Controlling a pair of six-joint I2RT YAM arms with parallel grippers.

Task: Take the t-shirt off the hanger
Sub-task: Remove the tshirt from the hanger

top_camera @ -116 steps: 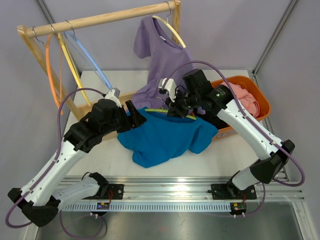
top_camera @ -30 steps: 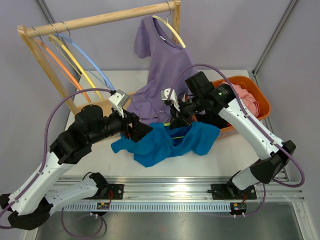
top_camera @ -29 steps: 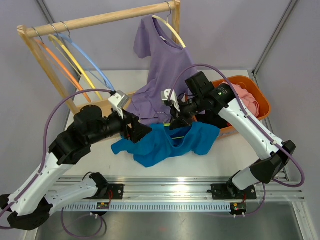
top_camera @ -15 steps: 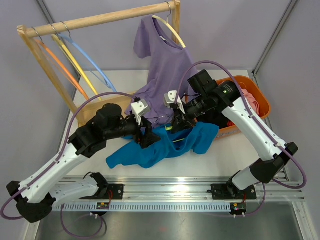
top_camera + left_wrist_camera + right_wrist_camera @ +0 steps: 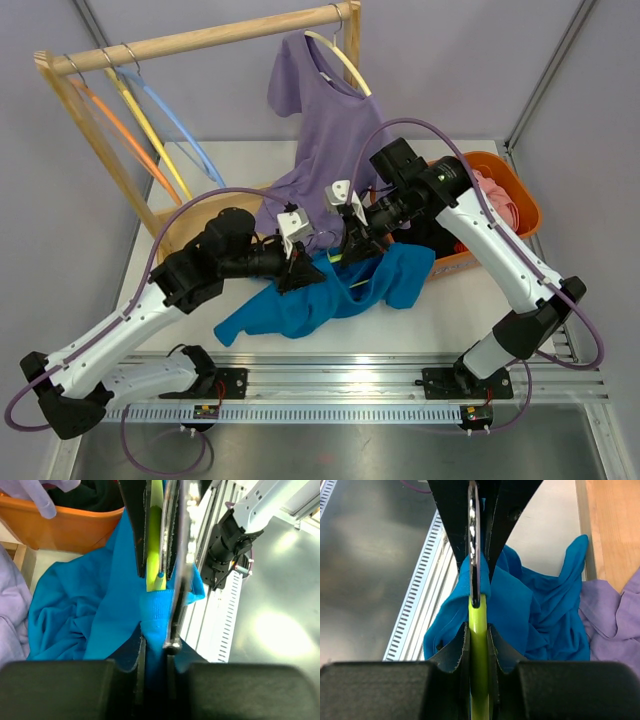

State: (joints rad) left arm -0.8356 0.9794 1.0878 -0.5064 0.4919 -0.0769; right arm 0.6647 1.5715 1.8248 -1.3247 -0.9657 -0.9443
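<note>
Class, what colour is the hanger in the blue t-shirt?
The hanger is lime yellow-green; the right wrist view shows it best.

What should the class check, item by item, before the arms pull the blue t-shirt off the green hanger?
1. Right gripper clamped on the green hanger: ok.
2. Left gripper shut on the blue t-shirt at its collar: ok.
3. Left grip holds cloth only, not the metal hook beside it: cannot tell.
4. Blue t-shirt free of the hanger: not ok, the collar wraps it.
5. Purple t-shirt hanging clear of both grippers: cannot tell.
</note>
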